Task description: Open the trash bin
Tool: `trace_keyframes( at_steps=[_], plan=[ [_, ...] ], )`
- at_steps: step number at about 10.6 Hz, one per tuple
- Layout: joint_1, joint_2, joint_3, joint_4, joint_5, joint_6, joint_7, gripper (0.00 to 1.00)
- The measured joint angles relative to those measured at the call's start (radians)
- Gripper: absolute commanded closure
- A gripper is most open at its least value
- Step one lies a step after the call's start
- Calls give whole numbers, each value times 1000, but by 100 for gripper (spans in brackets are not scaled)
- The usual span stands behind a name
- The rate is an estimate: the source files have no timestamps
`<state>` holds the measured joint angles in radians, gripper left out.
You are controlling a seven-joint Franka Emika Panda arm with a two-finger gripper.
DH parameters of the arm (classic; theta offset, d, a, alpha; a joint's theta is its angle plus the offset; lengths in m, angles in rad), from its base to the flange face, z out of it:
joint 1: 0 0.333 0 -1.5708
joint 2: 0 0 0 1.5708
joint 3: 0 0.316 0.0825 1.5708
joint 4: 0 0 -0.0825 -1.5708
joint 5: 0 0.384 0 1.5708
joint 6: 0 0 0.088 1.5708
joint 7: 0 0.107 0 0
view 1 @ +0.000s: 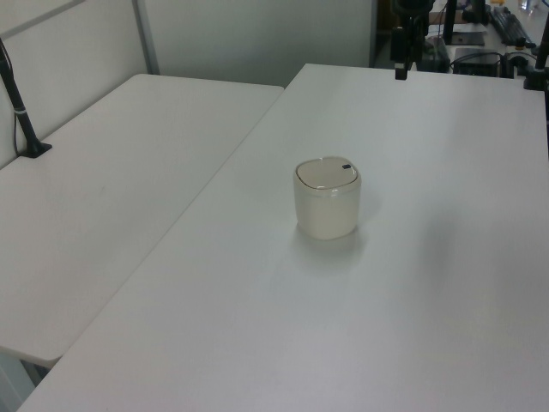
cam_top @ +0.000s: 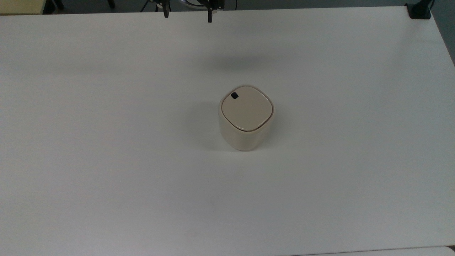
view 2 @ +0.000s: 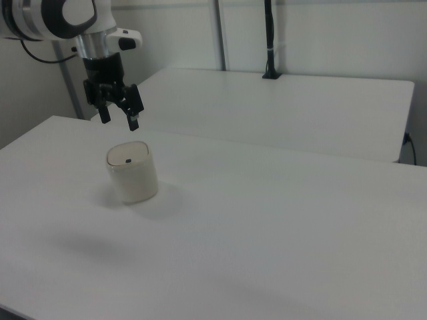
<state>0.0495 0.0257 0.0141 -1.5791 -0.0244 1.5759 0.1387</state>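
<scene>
- Your bin [cam_top: 246,117] stands near the middle of the white table [cam_top: 106,142], lid shut, black latch [cam_top: 234,95] at its far-left corner in the top view.
- Your gripper [view 2: 119,118] hangs above the table's far edge, jaws wide apart, holding nothing.

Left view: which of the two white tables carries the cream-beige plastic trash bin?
The white table on the left view's right, under the gripper, carries the cream-beige plastic trash bin; the other table has a black clamp post.
</scene>
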Motion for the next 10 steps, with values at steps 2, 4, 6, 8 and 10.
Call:
trace_keyframes(
  at_steps=[2, 4, 6, 8, 10],
  plan=[
    [-5, -2, 0, 3, 3, 0, -1, 0],
    [-5, -5, 0, 3, 3, 0, -1, 0],
    [-6, -7, 0, 3, 3, 0, -1, 0],
    [-6, -7, 0, 3, 3, 0, -1, 0],
    [-7, -7, 0, 3, 3, 0, -8, 33]
  ],
)
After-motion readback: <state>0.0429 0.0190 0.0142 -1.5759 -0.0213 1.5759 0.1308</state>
